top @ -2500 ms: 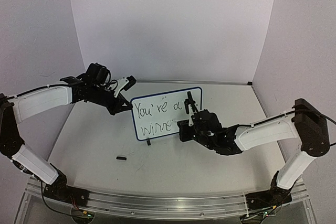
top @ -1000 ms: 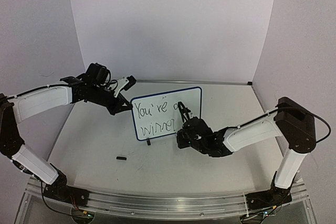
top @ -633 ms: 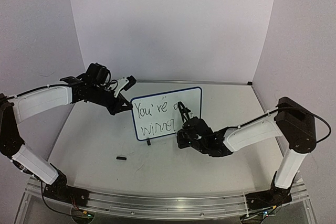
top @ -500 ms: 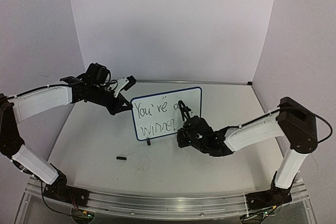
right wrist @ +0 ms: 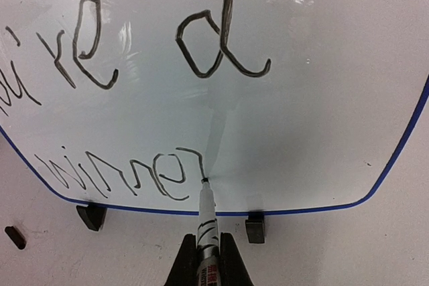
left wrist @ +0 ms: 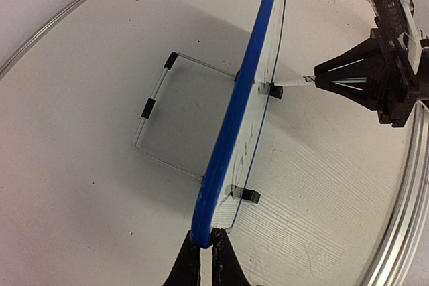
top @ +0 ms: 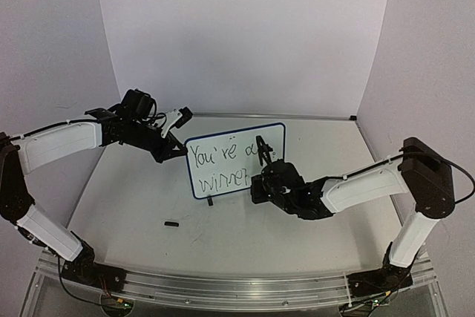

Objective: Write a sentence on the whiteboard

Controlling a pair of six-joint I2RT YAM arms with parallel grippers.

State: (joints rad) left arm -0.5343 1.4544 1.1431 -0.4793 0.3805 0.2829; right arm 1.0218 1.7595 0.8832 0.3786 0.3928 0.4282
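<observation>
The whiteboard [top: 273, 136] stands upright at mid-table, blue-framed. Its sentence [top: 221, 168] reads "You're a" over "winner" in black. My left gripper [top: 181, 152] is shut on the board's left edge; in the left wrist view its jaws [left wrist: 202, 251] pinch the blue frame [left wrist: 238, 95]. My right gripper [top: 261, 176] is shut on a black-and-white marker [top: 263, 151]. In the right wrist view the marker [right wrist: 207, 216] rises from the gripper [right wrist: 208, 259], and its tip touches the whiteboard [right wrist: 322, 112] at the end of the lower row of the sentence [right wrist: 201, 74].
A small black cap [top: 171, 223] lies on the table left of and in front of the board, also seen as the cap [right wrist: 15, 237]. A wire stand [left wrist: 153, 108] props the board from behind. Two black feet [right wrist: 255, 227] hold its lower edge. Walls close the back and sides.
The lower row has grown from "winne" to "winner". My right gripper and marker shifted slightly up and right along the board over the last second. The left arm has not moved.
</observation>
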